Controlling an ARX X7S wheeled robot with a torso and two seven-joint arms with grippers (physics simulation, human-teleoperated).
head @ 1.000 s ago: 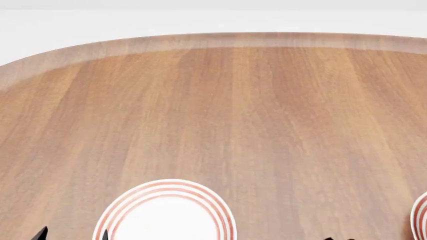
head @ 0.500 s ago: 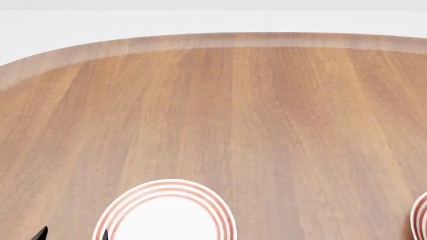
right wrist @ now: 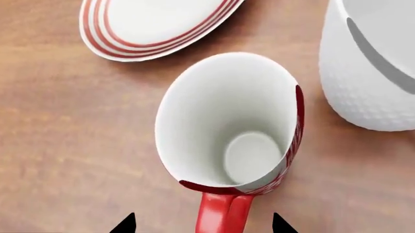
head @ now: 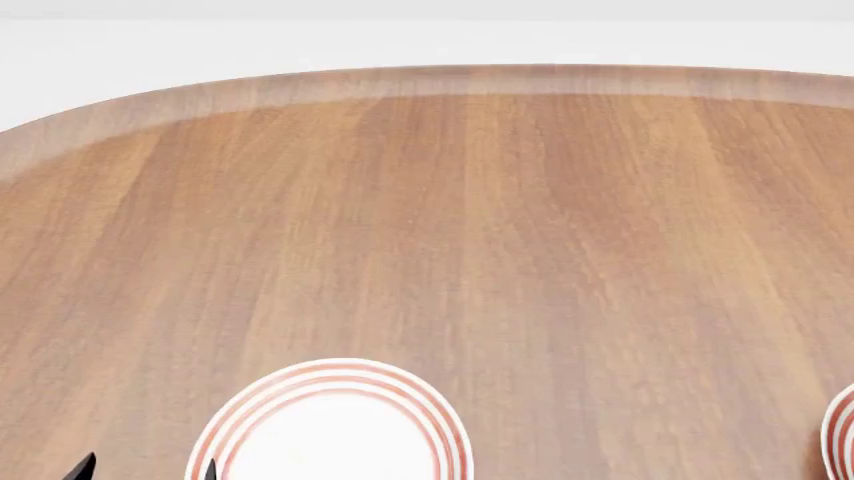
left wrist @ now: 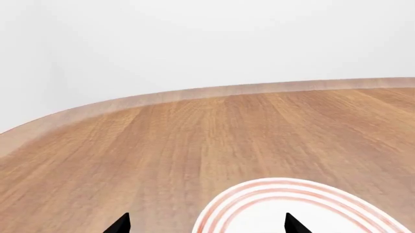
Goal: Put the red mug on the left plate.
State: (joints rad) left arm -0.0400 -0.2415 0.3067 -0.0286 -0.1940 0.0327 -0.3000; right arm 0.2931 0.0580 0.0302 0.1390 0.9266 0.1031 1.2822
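Right gripper (right wrist: 202,224) open, fingertips either side of the handle (right wrist: 222,213) of the upright red mug (right wrist: 228,127); handle points toward the gripper; nothing held.

Left gripper (left wrist: 206,224) open, empty, over the left plate (left wrist: 259,194).

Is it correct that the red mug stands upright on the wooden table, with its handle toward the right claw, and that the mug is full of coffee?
Not quite: the red mug is empty. The right wrist view looks straight into it and shows a bare white inside down to the bottom. The rest holds: it stands upright on the wooden table, its handle pointing toward the right claw.
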